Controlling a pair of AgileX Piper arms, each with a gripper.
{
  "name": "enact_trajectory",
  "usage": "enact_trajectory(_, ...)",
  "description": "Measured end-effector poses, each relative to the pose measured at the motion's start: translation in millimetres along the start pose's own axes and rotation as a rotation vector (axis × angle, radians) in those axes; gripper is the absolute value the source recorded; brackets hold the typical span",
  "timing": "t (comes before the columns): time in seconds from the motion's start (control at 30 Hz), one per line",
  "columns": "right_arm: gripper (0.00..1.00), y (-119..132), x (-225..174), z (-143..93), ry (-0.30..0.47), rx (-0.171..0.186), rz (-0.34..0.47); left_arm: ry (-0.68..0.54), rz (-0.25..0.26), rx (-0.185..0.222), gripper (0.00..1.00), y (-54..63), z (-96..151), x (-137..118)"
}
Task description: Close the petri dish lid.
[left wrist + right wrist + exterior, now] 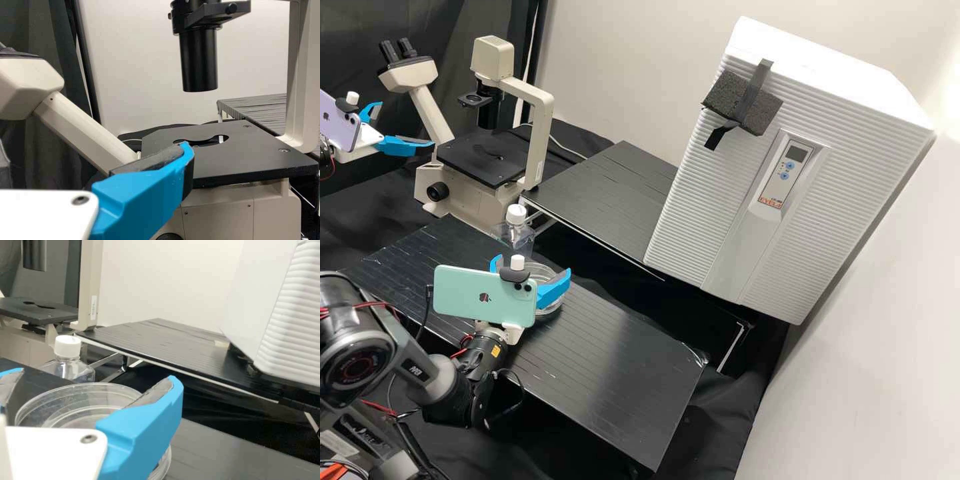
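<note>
Low over the bench, my right gripper (532, 264) is shut on the clear petri dish lid (541, 269). The right wrist view has this gripper (95, 377) with the round lid (75, 394) between its two blue fingers. Part of the clear dish bottom (164, 464) shows lower down, beside the near finger; how lid and bottom meet is hidden by that finger. At the upper left, my left gripper (407, 125) stands open and empty in the air, far from the dish. One of its blue fingers (145, 187) is seen before the microscope in the left wrist view.
A clear bottle (515, 230) with a white cap stands just behind the dish. The microscope (487, 160) is at the back left. A raised black shelf (607, 200) and a large white ribbed appliance (733, 180) stand farther right. The black bench (620, 353) runs toward the front right.
</note>
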Motion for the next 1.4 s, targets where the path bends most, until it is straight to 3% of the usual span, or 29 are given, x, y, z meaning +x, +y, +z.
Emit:
enact_trajectory(0.27,0.0,9,-9,14,-0.06,-0.022,0.023,0.0,0.0,0.0,1.0,0.0,0,0)
enact_trajectory(0.5,0.0,14,-15,18,-0.095,-0.002,0.052,0.0,0.0,0.0,1.0,0.0,0,0)
enact_trajectory(0.53,1.0,14,-15,18,-0.095,0.0,0.052,0.0,0.0,0.0,1.0,0.0,0,0)
enact_trajectory(0.77,1.0,14,-15,18,-0.097,0.0,0.05,0.0,0.0,0.0,1.0,0.0,0,0)
enact_trajectory(1.07,1.0,18,-20,15,-0.095,0.053,0.054,0.0,0.0,0.0,1.0,0.0,0,0)
enact_trajectory(1.27,1.0,29,-29,3,-0.076,0.061,0.133,0.0,0.0,0.0,1.0,0.0,0,0)
enact_trajectory(1.4,1.0,37,-35,-2,-0.069,0.095,0.196,0.0,0.0,0.0,1.0,0.0,0,0)
